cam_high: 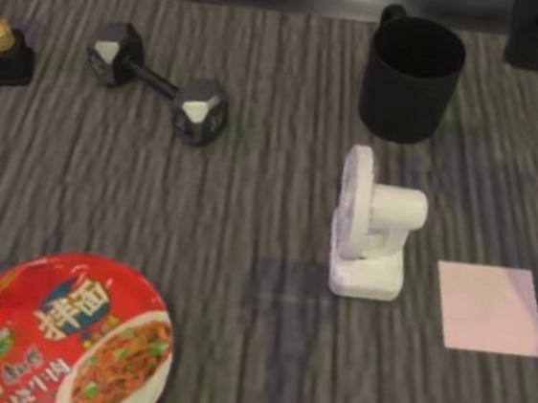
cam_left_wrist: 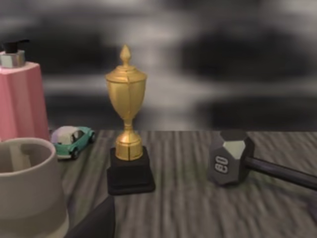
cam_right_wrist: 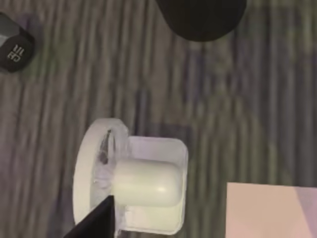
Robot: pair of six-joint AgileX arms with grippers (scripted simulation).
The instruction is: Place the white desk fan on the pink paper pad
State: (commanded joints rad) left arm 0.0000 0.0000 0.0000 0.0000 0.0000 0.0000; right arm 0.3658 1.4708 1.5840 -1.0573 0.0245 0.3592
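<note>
So you're at the approach stage here, nothing's been grabbed yet. The white desk fan (cam_high: 374,227) is standing upright on the surface (cam_high: 248,219), a bit right of center, with its round grille facing the top view's left and the motor housing poking out to the right. The pink paper pad (cam_high: 491,309) lies flat just to the right of it, near but not touching, with a strip of bare surface between them. The pad's got nothing on it.

Your right arm looks like the one doing the job: its wrist camera is looking straight down on the fan (cam_right_wrist: 131,181), with a corner of the pad (cam_right_wrist: 270,210) showing beside it. Only a dark sliver of the right pincer (cam_right_wrist: 96,220) shows at the edge of that view, so I honestly can't tell if it's spread or pressed together. Same story for the left pincer (cam_left_wrist: 94,223), which is parked way over at the left side by the gold trophy (cam_left_wrist: 127,124) and the dumbbell (cam_left_wrist: 233,158).

My guess for the next move: you'll want to drop down and pinch the motor housing or the neck, since the grille looks too wide. Keep it upright, it's a short hop right. Watch the black mug (cam_high: 410,77) just behind the fan when coming down.
</note>
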